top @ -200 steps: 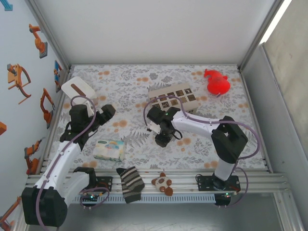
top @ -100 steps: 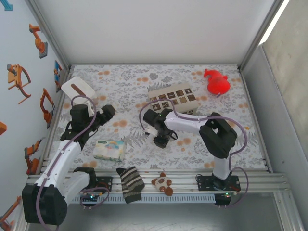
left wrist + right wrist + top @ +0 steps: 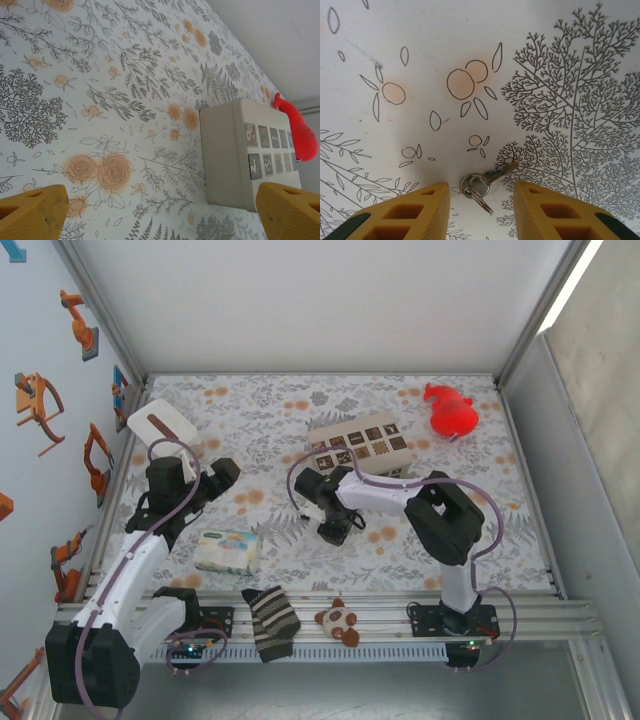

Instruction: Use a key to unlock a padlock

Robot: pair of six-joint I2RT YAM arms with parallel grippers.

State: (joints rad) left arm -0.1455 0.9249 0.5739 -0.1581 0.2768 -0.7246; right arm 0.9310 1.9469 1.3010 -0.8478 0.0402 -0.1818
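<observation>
Here the key [image 3: 495, 174] lies flat on the flowered worktop [image 3: 560, 60], its blade pointing up and to the right in my right wrist view. Its key ring [image 3: 470, 184], with a smaller ring hooked on, sits just in front of my fingertips. My right gripper [image 3: 479, 202] hangs low over it with the fingers parted and nothing between them but the rings. The rings lie in the gap, so I judge this stance is meant to close on them or on the key's head. The key lies so flat that the fingers will likely have to reach the cloth to catch it. The padlock is not visible in any of my views.

From above, my right gripper [image 3: 335, 530] is bent back toward the middle of the worktop, just in front of the patterned box [image 3: 358, 443]. The box is near but not touching, and nothing lies between my fingers and the key.

My left gripper [image 3: 160, 215] is wide open and empty, held over bare cloth and looking toward the box, well apart from the key. A red toy [image 3: 450, 412] sits at the far right. A tissue pack [image 3: 227, 551], a striped sock [image 3: 270, 623] and a small plush toy [image 3: 338, 620] lie along the near edge, all out of the way.
</observation>
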